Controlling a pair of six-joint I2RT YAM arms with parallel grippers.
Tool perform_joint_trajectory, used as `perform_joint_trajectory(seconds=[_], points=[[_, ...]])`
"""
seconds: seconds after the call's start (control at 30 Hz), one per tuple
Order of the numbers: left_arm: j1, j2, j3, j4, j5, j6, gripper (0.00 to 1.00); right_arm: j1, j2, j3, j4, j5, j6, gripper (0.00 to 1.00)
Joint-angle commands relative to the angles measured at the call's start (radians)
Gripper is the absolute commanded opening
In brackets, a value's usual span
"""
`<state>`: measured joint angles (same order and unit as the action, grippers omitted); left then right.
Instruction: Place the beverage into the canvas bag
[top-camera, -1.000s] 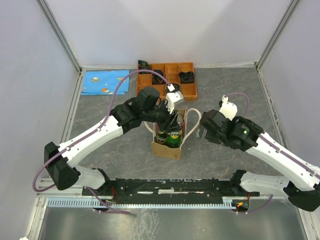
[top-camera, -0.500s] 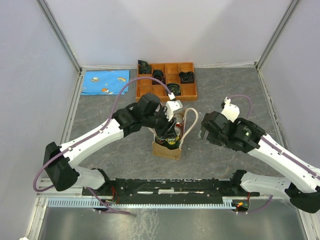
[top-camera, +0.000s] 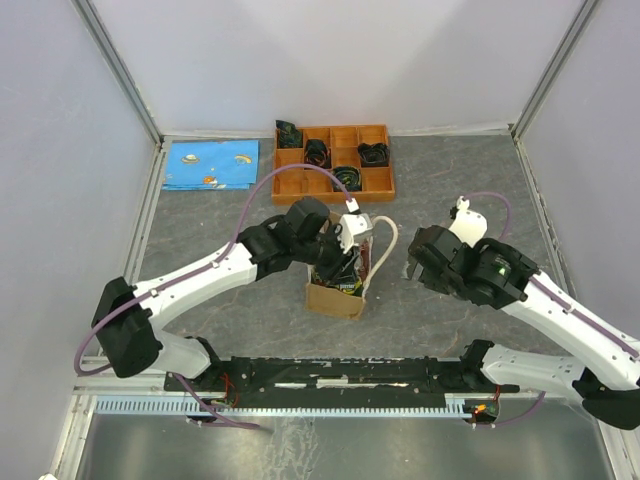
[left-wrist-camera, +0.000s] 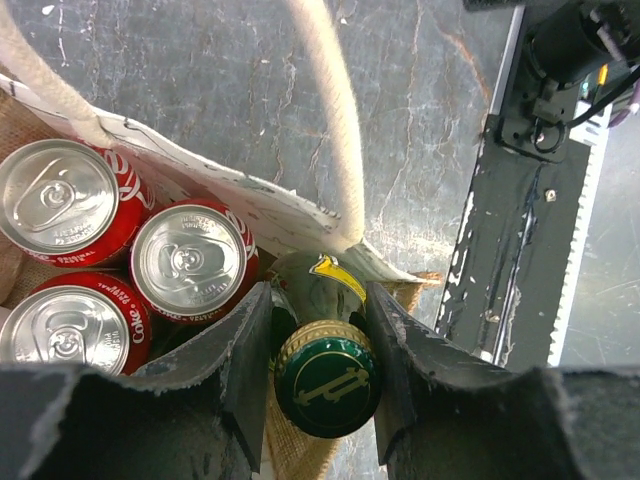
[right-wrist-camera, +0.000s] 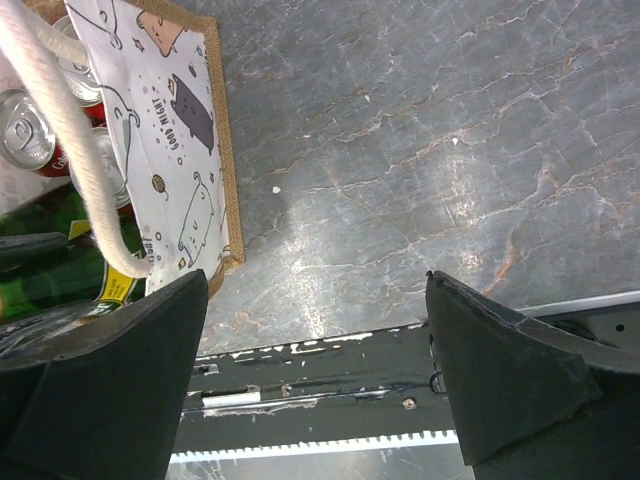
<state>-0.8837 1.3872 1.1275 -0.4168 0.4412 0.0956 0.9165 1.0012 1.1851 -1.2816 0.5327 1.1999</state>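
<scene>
Clamping entry, left claw (left-wrist-camera: 318, 335): clenched on the neck of the green glass bottle (left-wrist-camera: 326, 382), one finger on either side just under the green cap. The grip keeps the bottle upright, likely so that it can drop straight down.

Beverage position: lower centre of the left wrist view, at the corner of the canvas bag (left-wrist-camera: 250, 205). Its body appears to be inside the bag mouth. Depth cannot be told.

Bag contents, left of the bottle: three red Coca-Cola cans (left-wrist-camera: 190, 262), upright and packed against each other. The corner seems the only free slot, which would explain the tight entry.

Rope handle (left-wrist-camera: 330, 120): arches over the mouth, just above the bottle. Snag risk on withdrawal, by judgement.

Right claw (right-wrist-camera: 315, 300): released, fingers spread wide, nothing between them. It hangs over bare desk (right-wrist-camera: 400, 130), beside the bag's cat-printed wall, apart from it.

Further out, upper centre of the overhead view: orange compartment tray (top-camera: 378, 185). Upper left: blue printed sheet (top-camera: 210, 165).

Stage, judged: insertion nearly done, release not yet made.
</scene>
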Motion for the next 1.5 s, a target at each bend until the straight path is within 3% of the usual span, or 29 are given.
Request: perform_joint_trajectory(seconds=[0.0, 0.63, 0.7, 0.8, 0.93, 1.17, 1.3, 1.47], points=[[-0.033, 0.001, -0.032, 0.102, 0.027, 0.026, 0.03, 0.007, -0.025, 0.018, -0.031, 0.043, 0.023, 0.97], [-0.085, -0.031, -0.189, 0.197, -0.136, 0.057, 0.03, 0.006, -0.049, 0.000, -0.040, 0.033, 0.040, 0.97], [-0.085, -0.040, -0.169, 0.186, -0.148, 0.056, 0.15, 0.006, -0.049, 0.000, -0.040, 0.031, 0.040, 0.97], [-0.085, -0.066, -0.120, 0.155, -0.170, 0.057, 0.46, 0.006, -0.047, 0.002, -0.038, 0.028, 0.039, 0.97], [-0.086, -0.106, -0.031, 0.101, -0.170, 0.054, 0.67, 0.007, -0.038, 0.007, -0.029, 0.028, 0.032, 0.97], [-0.085, -0.136, 0.141, 0.024, -0.180, 0.031, 0.82, 0.007, -0.008, 0.015, 0.005, 0.026, 0.005, 0.98], [-0.065, -0.148, 0.218, 0.033, -0.264, -0.026, 0.88, 0.006, 0.018, 0.050, 0.033, 0.059, -0.060, 0.99], [0.148, -0.140, 0.270, 0.004, -0.213, -0.155, 0.90, 0.005, 0.115, 0.177, 0.020, 0.137, -0.136, 0.99]])
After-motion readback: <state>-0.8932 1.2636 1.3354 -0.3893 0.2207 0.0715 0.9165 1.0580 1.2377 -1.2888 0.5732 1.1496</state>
